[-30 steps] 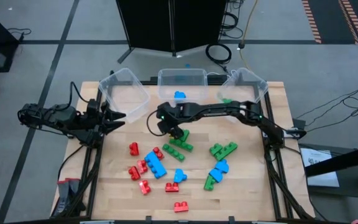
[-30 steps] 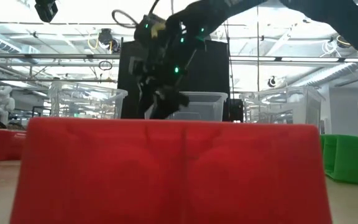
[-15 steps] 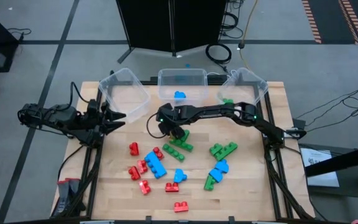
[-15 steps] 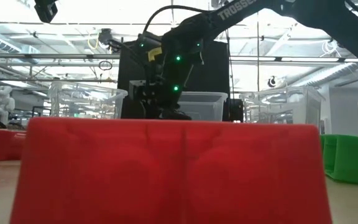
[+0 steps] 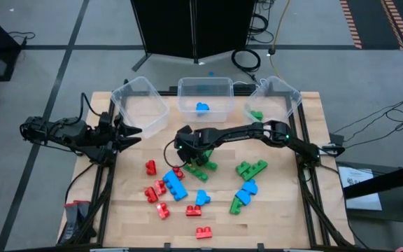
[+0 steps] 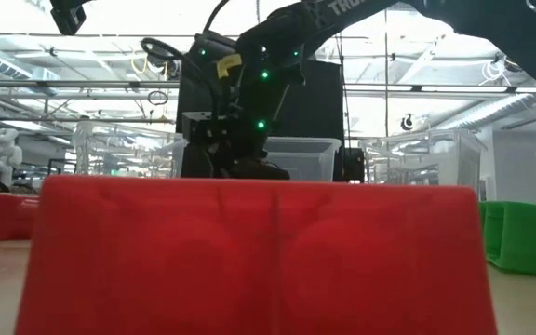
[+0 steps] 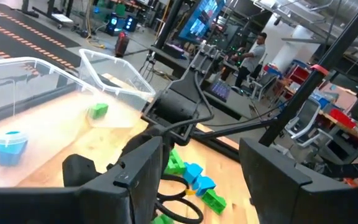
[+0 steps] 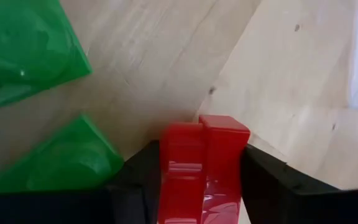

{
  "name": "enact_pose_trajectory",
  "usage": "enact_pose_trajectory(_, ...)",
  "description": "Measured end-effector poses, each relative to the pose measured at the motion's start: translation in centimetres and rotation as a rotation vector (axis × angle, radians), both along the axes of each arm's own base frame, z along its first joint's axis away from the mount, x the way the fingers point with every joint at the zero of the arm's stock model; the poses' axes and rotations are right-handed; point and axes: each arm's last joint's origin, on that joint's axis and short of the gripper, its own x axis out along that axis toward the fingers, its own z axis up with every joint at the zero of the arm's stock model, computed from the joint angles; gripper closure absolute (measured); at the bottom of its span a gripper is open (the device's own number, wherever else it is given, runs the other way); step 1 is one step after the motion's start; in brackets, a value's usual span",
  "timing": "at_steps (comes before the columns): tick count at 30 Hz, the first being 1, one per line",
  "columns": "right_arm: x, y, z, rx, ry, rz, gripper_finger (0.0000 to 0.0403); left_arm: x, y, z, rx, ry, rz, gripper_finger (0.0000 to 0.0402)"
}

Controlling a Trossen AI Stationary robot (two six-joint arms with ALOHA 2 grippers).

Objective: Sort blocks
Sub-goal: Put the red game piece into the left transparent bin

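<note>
Red, blue and green blocks lie scattered on the wooden table (image 5: 278,217). Among them are a green one (image 5: 200,165), a blue one (image 5: 175,184) and a red one (image 5: 150,166). My right gripper (image 5: 188,154) reaches to the table's middle and is shut on a small red block (image 8: 199,163), beside two green blocks (image 8: 58,163). In the high view the gripper itself hides that red block. My left gripper (image 5: 131,131) waits open at the table's left edge, nothing between its fingers (image 7: 143,177). My right gripper pinches the red block between its two fingers (image 8: 135,186), one on each of two opposite sides (image 8: 166,180). The fingers come from above and point down. The block stands upright at table height; whether it still rests on the wood I cannot tell.
Three clear bins stand along the far edge: the left one (image 5: 143,106), the middle one (image 5: 208,89) holding a blue block (image 5: 202,107), and the right one (image 5: 280,94) holding a green block (image 5: 256,114). A large red block (image 6: 249,256) fills the low view's foreground.
My right gripper has come down toward the table and a little toward its near edge, onto the red block beside the green ones. Its arm has stretched lower across the table. The other blocks have stayed where they were.
</note>
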Motion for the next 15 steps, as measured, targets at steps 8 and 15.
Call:
enact_pose_trajectory(8,1.2,1.0,5.1,0.02,-0.1,-0.074,0.0249,0.0,0.0,0.0,0.0,0.0,-0.004,0.0192)
enact_pose_trajectory(15,2.9,-1.6,14.9,0.102,-0.499,-0.178,0.0249,0.0,0.0,0.0,0.0,0.0,-0.004,0.0192)
